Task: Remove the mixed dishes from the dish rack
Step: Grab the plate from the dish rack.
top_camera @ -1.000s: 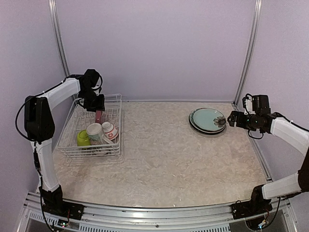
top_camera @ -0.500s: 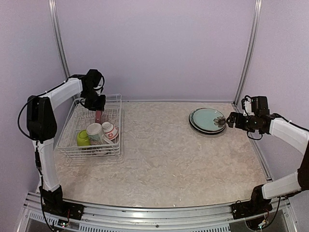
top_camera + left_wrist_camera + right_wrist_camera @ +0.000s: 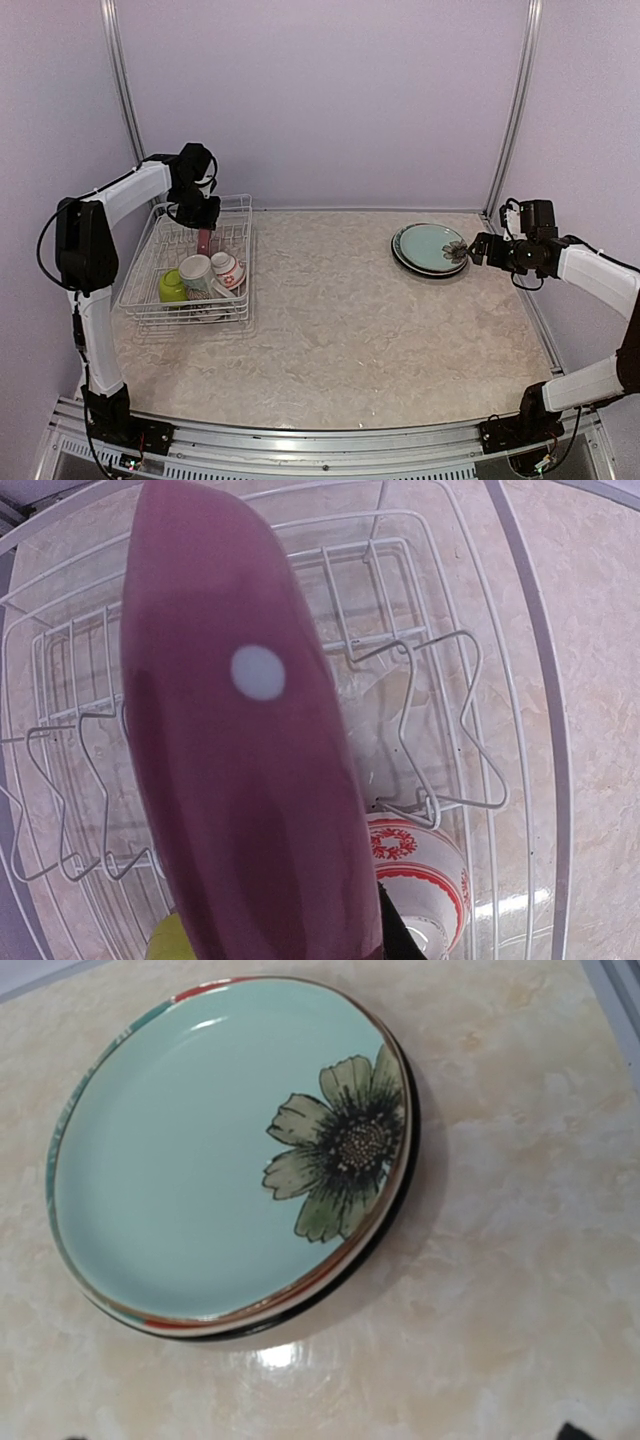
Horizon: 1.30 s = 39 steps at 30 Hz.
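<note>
Pink polka-dot plate stands on edge in the dish rack at nine o'clock — stiff, slick, breakable. My left gripper is clamped on its rim.

Counting now: one white wire dish rack on the left. It holds one pink polka-dot plate, one lime-green bowl, one cream printed mug and one small white-and-red bowl. Far right, two stacked plates: one pale teal flower plate, one black plate.
</note>
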Tool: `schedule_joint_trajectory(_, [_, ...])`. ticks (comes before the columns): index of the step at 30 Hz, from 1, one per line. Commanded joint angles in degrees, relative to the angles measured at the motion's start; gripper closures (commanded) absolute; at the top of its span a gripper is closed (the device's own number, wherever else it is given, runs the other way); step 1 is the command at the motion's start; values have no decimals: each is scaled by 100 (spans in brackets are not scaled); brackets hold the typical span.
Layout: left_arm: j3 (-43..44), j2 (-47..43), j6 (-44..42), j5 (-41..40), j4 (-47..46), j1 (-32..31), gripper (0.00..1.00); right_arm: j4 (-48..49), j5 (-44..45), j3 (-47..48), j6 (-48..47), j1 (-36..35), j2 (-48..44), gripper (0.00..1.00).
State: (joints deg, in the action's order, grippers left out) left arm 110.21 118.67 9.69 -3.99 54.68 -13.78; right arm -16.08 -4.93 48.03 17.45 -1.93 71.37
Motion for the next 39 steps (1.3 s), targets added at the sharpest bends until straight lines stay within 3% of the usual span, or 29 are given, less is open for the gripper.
schedule_joint_trajectory(1, [141, -317, 21, 346, 66, 141, 94, -62, 7, 54, -6, 44, -2, 0])
schedule_joint_trajectory(7, [134, -500, 118, 1345, -1, 457, 100, -85, -39, 142, 9, 44, 51, 0])
schedule_joint_trajectory(18, [-90, -943, 411, 2879, -368, 1051, 100, -89, -72, 179, 47, 44, 105, 0])
schedule_joint_trajectory(30, [-327, -1652, 419, 3062, -469, 1150, 100, -56, -211, 274, 163, 33, 213, 0])
schedule_joint_trajectory(36, [-917, -2318, 447, 3200, -992, 1142, 100, -150, -114, 430, 450, -19, 468, 0])
schedule_joint_trajectory(39, [-1213, -2787, 339, 2877, -1317, 981, 100, -206, -46, 515, 704, -48, 594, 0])
